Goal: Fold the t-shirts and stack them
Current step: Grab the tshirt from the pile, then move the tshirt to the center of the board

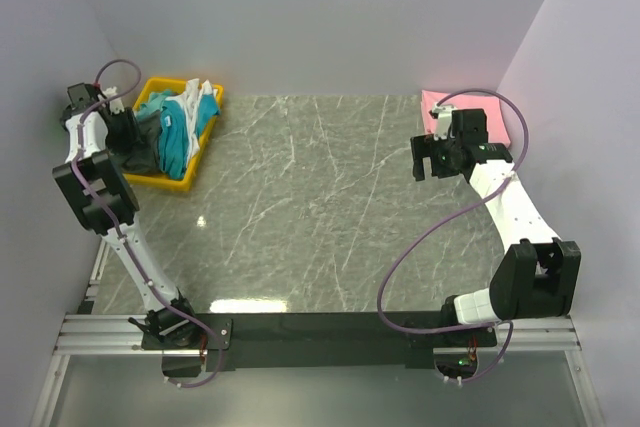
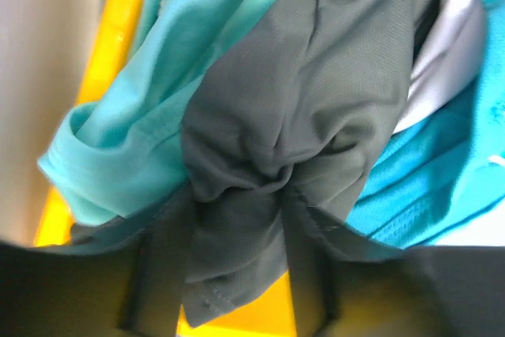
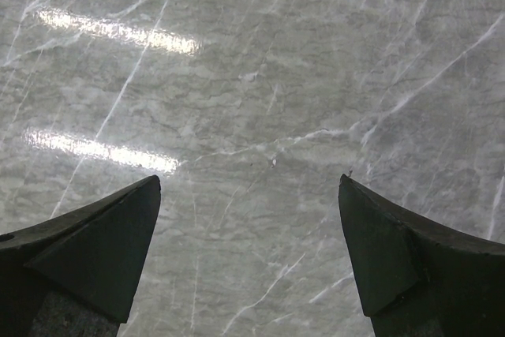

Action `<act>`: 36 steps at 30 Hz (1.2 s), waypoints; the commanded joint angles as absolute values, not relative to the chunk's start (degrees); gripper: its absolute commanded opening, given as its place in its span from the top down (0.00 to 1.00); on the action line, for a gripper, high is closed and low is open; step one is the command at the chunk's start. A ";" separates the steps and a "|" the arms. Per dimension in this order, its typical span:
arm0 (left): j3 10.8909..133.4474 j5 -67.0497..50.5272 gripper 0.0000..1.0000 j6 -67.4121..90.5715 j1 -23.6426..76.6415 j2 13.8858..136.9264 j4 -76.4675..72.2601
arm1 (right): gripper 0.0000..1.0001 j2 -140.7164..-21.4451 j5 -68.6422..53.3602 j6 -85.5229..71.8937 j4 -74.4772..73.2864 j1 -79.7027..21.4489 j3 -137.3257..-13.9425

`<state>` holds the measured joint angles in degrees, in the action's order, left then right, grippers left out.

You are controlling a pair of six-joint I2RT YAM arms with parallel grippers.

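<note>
Charcoal grey t-shirt (image 2: 316,92) lay bunched in the yellow tray (image 1: 160,182) at the far left of the table (image 1: 300,207), among a teal shirt (image 2: 118,147) and a white shirt (image 1: 207,97), its cloth gathered into a knot between the closing fingers of the left gripper (image 2: 237,211). The right gripper (image 3: 248,187) hung empty over the marbled top at the far right, jaws spread wide, near a pink t-shirt (image 1: 507,127) lying flat. The step in hand looked to be drawing the grey shirt from the tray. The next move would likely call for lifting it clear of the teal cloth and spreading it flat mid-table for folding.
</note>
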<state>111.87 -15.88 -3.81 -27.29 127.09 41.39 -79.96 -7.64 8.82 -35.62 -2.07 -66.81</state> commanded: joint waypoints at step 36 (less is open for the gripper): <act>132.54 -23.65 1.00 4.83 -6.34 93.17 23.39 | 0.00 -78.05 -8.35 7.56 -36.91 -0.36 -74.44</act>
<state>129.21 -27.03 5.98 -9.85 100.14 33.50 -79.81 -7.27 8.38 -36.62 -1.32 -71.46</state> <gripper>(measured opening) 0.034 0.999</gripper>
